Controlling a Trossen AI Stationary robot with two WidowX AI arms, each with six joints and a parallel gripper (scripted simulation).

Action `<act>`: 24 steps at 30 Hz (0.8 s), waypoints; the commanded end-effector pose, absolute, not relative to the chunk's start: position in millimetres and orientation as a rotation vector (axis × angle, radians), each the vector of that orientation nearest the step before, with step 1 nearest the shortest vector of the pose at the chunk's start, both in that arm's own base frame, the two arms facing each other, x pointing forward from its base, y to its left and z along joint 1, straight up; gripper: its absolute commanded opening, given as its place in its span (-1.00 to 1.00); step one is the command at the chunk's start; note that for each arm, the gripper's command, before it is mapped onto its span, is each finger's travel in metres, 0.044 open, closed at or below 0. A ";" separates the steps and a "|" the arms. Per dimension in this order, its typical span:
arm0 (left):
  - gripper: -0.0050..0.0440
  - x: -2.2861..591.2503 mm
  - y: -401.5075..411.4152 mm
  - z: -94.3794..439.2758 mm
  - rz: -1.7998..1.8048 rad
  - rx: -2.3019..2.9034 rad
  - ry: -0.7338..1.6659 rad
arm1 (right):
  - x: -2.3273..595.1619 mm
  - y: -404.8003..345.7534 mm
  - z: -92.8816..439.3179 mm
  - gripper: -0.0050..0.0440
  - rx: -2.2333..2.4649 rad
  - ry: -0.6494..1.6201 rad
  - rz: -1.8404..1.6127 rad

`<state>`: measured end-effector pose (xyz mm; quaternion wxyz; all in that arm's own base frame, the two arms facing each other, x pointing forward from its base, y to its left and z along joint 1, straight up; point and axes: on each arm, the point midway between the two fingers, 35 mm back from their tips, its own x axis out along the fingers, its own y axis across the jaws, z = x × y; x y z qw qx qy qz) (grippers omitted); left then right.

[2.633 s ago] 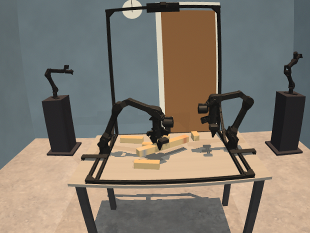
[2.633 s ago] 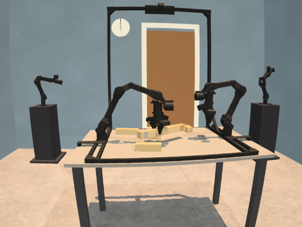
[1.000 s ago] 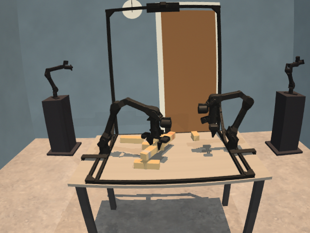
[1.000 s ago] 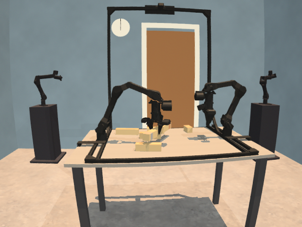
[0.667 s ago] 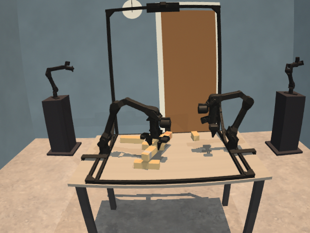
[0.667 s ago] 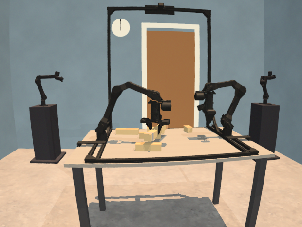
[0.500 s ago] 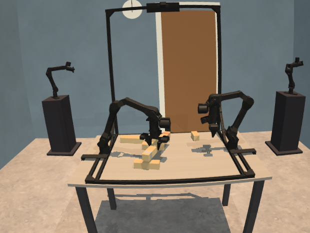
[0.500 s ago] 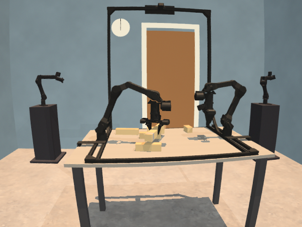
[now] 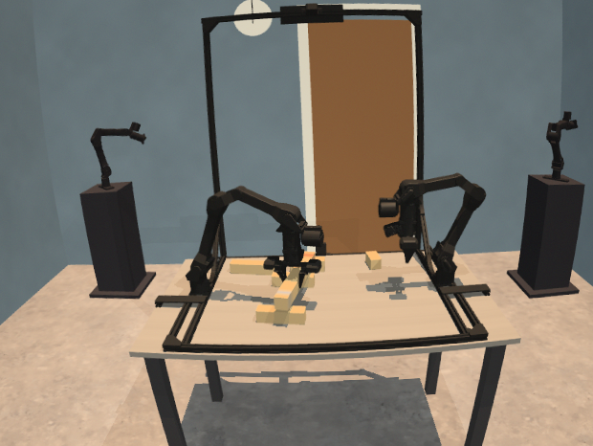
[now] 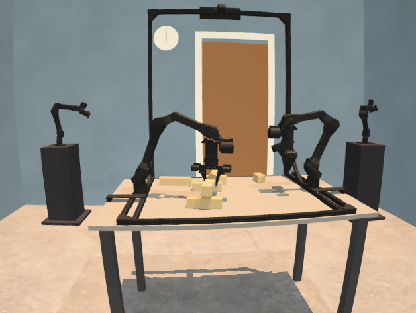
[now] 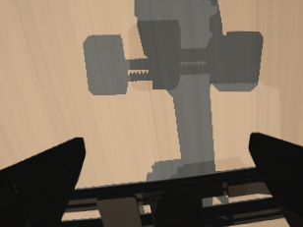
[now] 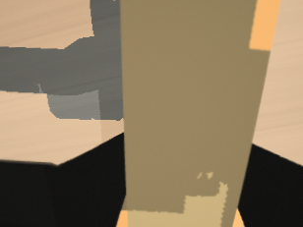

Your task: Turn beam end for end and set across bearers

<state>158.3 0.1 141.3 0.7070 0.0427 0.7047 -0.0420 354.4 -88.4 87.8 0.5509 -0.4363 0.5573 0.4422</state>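
Grasping beam (image 9: 286,298) (image 10: 207,189) (image 12: 187,107) w/ R gripper (image 9: 292,281) (image 10: 211,181) (image 12: 188,146), ctr-left of frame; holding L gripper (image 9: 407,258) (image 10: 288,168) (image 11: 167,140) released, ctr-right; poss. risking shoving near bearer (image 9: 265,314) (image 10: 215,202), lower ctr-left, by swinging too low, or leaving beam skewed by releasing early.

Your pale table (image 9: 383,311) (image 10: 262,203) (image 11: 44,97) (image 12: 39,24) has a front bearer (image 9: 296,315) (image 10: 215,202), a back bearer (image 9: 276,279) (image 10: 196,187), a long block (image 9: 247,266) (image 10: 174,181) and a little block (image 9: 373,260) (image 10: 258,177) on it.

Before you, blue-grey walls (image 9: 143,96) (image 10: 100,77) carry a round white clock (image 9: 252,24) (image 10: 166,41) and a white-framed brown door (image 9: 359,120) (image 10: 235,101) above mottled beige flooring (image 9: 86,359) (image 10: 43,255).
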 end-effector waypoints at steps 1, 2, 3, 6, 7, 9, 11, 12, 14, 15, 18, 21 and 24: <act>1.00 157.5 0.0 140.9 -0.092 0.092 1.569 | 349.8 -90.5 92.0 -0.80 -1.063 1.296 1.063; 1.00 157.5 0.0 140.9 -0.092 0.092 1.569 | 348.7 -91.0 92.0 -0.80 -1.070 1.292 1.070; 1.00 157.5 0.0 140.9 -0.092 0.092 1.569 | 347.7 -91.5 92.0 -0.80 -1.077 1.288 1.077; 1.00 157.5 0.0 140.9 -0.092 0.092 1.569 | 344.6 -93.1 92.0 -0.80 -1.098 1.276 1.098; 1.00 157.5 0.0 140.9 -0.092 0.092 1.569 | 343.2 -93.8 91.9 -0.80 -1.102 1.274 1.102; 1.00 157.5 0.0 140.9 -0.092 0.092 1.569 | 340.5 -95.2 91.9 -0.80 -1.111 1.269 1.111; 1.00 157.5 0.0 140.9 -0.092 0.092 1.569 | 340.5 -95.2 91.9 -0.80 -1.111 1.269 1.111; 1.00 157.5 0.0 140.9 -0.092 0.092 1.569 | 339.1 -95.9 91.9 -0.80 -1.116 1.266 1.116; 1.00 157.5 0.0 140.9 -0.092 0.092 1.569 | 337.4 -96.8 91.9 -0.80 -1.121 1.263 1.121; 1.00 157.5 0.0 140.9 -0.092 0.092 1.569 | 337.1 -96.9 91.9 -0.80 -1.122 1.263 1.122; 1.00 157.5 0.0 140.9 -0.092 0.092 1.569 | 336.9 -97.0 91.8 -0.80 -1.122 1.263 1.122; 1.00 157.5 0.0 140.9 -0.092 0.092 1.569 | 335.6 -97.7 91.3 -0.80 -1.122 1.263 1.122; 1.00 157.5 0.0 140.9 -0.092 0.092 1.569 | 335.1 -98.0 89.9 -0.80 -1.122 1.263 1.122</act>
